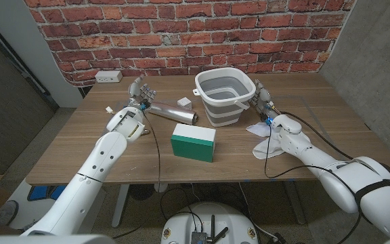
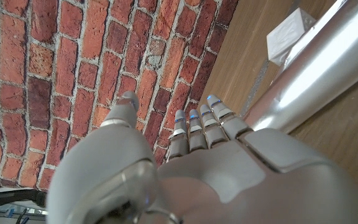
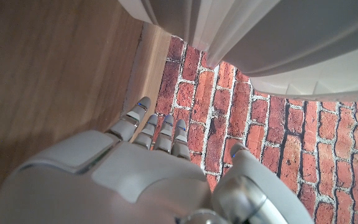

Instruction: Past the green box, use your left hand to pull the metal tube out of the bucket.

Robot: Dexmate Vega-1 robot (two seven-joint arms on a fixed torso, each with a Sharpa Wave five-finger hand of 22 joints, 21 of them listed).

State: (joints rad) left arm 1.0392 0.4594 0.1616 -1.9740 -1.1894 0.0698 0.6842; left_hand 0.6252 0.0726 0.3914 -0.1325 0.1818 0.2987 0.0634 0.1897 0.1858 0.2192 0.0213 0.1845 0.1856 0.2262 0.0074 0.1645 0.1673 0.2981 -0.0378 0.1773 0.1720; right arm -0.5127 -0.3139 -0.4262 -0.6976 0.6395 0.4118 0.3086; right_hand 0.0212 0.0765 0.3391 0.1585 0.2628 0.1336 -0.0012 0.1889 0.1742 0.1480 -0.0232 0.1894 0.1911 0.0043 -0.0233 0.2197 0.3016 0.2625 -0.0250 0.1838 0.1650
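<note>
So the metal tube (image 1: 172,111) is lying on the table, left of the bucket (image 1: 223,95) and beyond the green box (image 1: 193,142); the left hand (image 1: 139,93), fingers spread, sits right beside its left end

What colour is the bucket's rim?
White, over a grey collapsible body; the bucket shows best in the head view.

Red brick wall (image 1: 181,27) behind wooden table (image 1: 114,146); grey side walls.
</note>
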